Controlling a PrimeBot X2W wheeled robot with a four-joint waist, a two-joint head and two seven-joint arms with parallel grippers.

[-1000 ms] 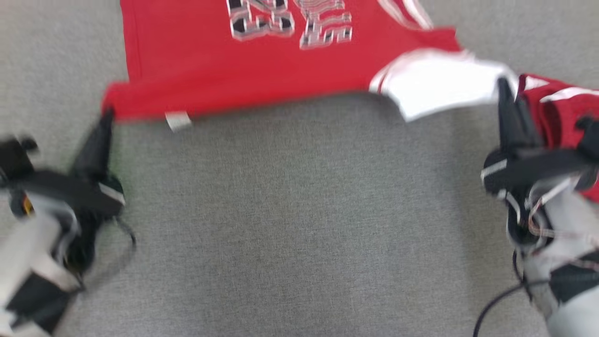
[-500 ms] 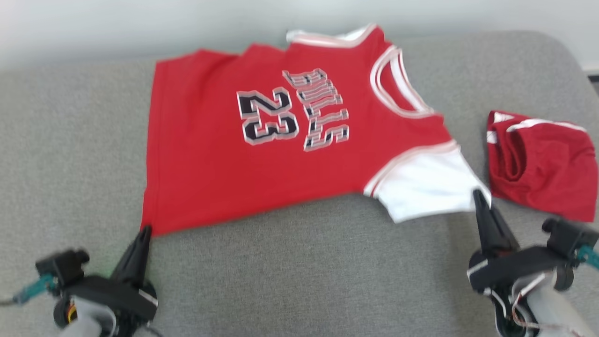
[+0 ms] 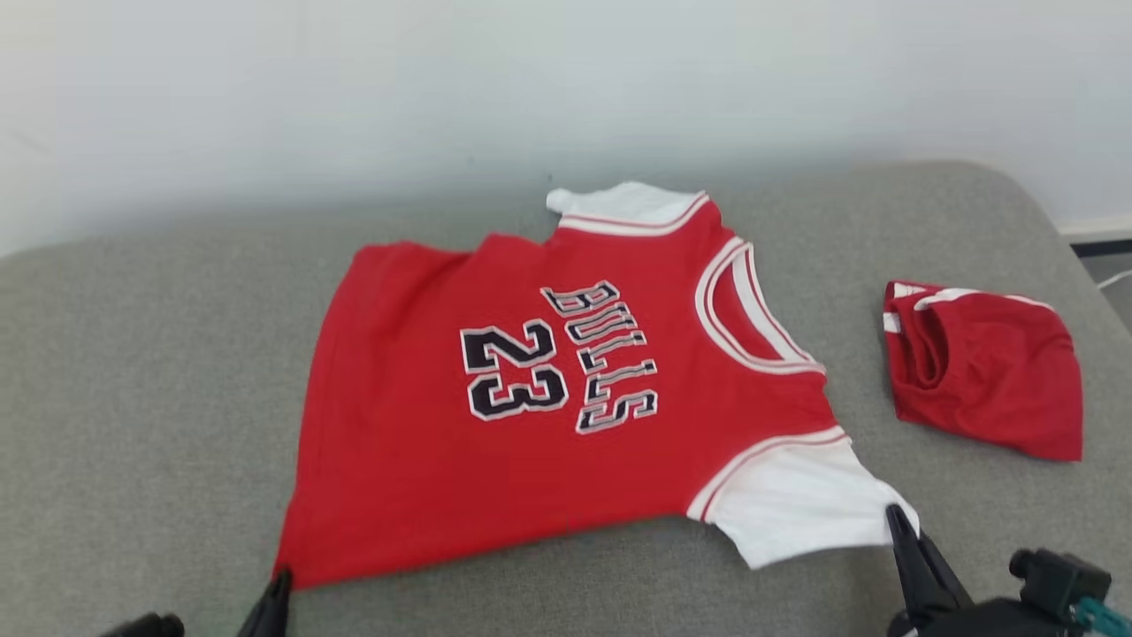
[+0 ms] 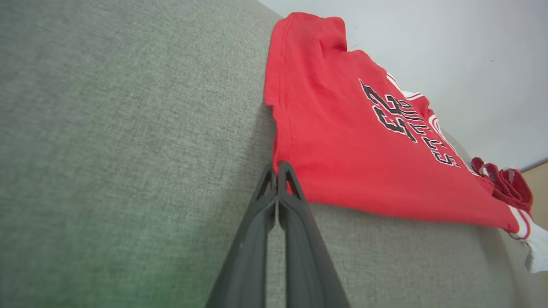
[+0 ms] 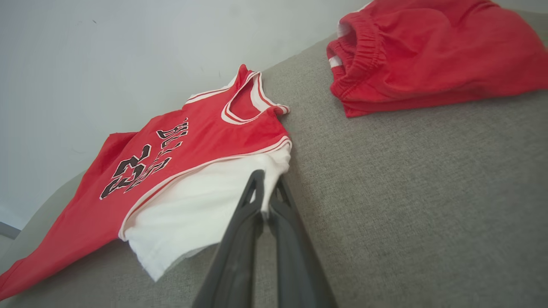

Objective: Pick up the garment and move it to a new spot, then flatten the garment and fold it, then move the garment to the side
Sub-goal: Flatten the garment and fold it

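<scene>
The garment [image 3: 531, 460] is a red jersey with white sleeves and the number 23, spread face up on the grey cushion [image 3: 133, 398]. My left gripper [image 3: 281, 579] stands at the bottom left and is shut on the jersey's near hem corner. In the left wrist view that gripper [image 4: 278, 164] pinches the red edge [image 4: 299, 141] at its tips. My right gripper [image 3: 893, 513] is shut on the near white sleeve. White cloth of that sleeve [image 5: 205, 201] runs between the tips of the right gripper [image 5: 267, 179].
A bunched pair of red shorts [image 3: 982, 372] lies on the cushion to the right of the jersey, close to my right gripper. A pale wall [image 3: 566, 88] rises behind the cushion. The cushion's rounded right edge [image 3: 1074, 274] drops to the floor.
The head camera has tilted up, so the whole jersey, the shorts and the wall now show. Both grippers stay shut on the same hem corner and sleeve.
</scene>
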